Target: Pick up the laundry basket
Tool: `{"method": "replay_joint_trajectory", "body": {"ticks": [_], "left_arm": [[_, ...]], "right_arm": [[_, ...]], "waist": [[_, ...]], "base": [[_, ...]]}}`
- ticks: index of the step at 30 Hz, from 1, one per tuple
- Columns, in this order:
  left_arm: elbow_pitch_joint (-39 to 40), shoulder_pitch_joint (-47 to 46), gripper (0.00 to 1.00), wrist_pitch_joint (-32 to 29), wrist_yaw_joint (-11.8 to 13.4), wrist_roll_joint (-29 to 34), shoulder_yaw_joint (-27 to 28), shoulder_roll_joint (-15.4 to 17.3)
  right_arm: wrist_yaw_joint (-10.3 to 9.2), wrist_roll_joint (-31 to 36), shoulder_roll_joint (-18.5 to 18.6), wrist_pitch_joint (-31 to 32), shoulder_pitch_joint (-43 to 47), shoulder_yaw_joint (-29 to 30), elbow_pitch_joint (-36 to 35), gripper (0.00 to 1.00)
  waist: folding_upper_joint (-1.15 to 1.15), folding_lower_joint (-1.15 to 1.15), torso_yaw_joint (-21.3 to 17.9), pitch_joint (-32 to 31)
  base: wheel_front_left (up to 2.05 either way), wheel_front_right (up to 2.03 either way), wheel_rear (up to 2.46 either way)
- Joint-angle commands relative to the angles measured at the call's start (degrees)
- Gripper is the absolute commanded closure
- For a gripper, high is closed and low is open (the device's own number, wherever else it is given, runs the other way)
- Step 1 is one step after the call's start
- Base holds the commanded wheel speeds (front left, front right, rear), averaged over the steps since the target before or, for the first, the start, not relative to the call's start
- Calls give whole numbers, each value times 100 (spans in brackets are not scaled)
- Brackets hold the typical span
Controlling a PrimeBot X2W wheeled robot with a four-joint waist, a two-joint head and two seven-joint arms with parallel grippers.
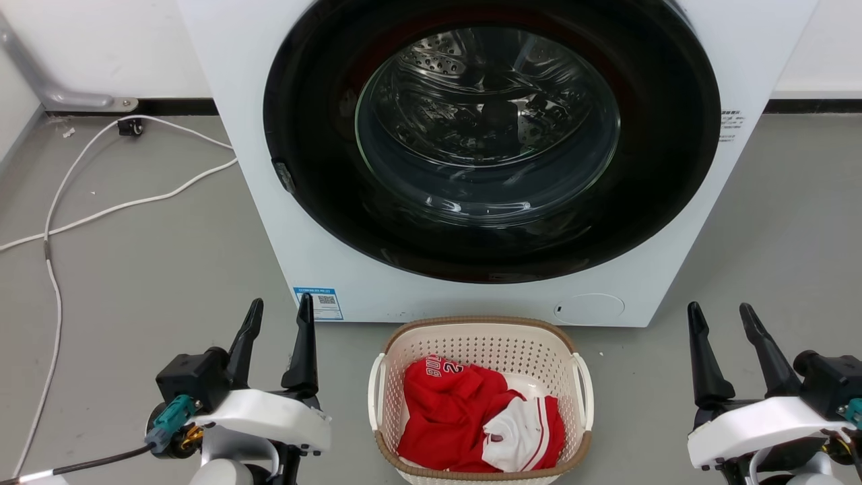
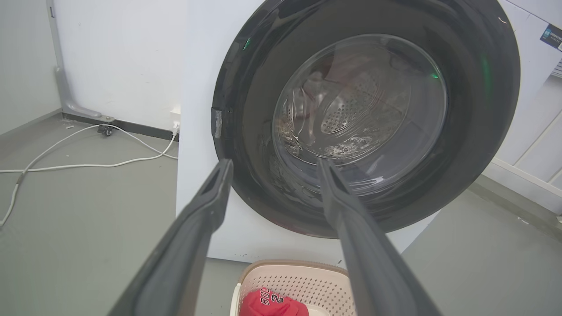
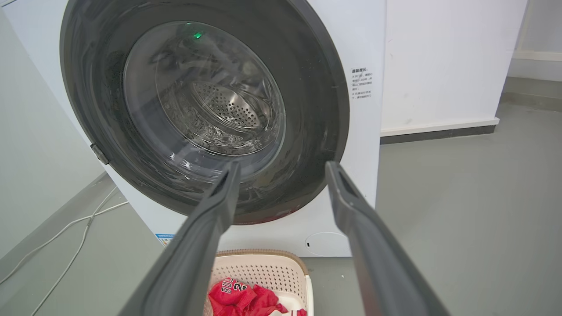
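Observation:
The laundry basket (image 1: pixel 479 337) stands on the floor just in front of the washer, cream-white and perforated with a brown rim and white side handles. Red and white clothes (image 1: pixel 481 421) lie inside it. My left gripper (image 1: pixel 279 311) is open to the basket's left, fingers pointing toward the washer, nothing between them. On the basket's right, my right gripper (image 1: pixel 724 316) is open as well and holds nothing. The basket's far rim (image 2: pixel 290 267) shows at the bottom of the left wrist view between the open fingers (image 2: pixel 206 210), and in the right wrist view (image 3: pixel 263 256).
A white front-loading washer (image 1: pixel 269 202) with a shut round dark glass door (image 1: pixel 491 135) stands right behind the basket. White cables (image 1: pixel 101 209) trail over the grey floor at the left. A wall with a dark baseboard (image 1: pixel 815 106) runs behind.

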State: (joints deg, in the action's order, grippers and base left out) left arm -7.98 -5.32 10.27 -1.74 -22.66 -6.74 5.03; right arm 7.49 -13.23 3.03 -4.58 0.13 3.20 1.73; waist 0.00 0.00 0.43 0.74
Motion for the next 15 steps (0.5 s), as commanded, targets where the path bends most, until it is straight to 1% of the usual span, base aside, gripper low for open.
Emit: {"method": "replay_joint_trajectory", "body": {"ticks": [1,15], "left_arm": [[16,-137,0,57,21,161,-7,30],[-38,-85,0,224,83,810,-45,-17]], "right_arm": [[0,170,-10,-43,33,18,-72,0],[-1,847,-16,-113,91,62,-94,0]], "waist": [[0,0,-1,2],[0,0,-3,-1]], "base": [[0,0,0],[0,0,0]]}}
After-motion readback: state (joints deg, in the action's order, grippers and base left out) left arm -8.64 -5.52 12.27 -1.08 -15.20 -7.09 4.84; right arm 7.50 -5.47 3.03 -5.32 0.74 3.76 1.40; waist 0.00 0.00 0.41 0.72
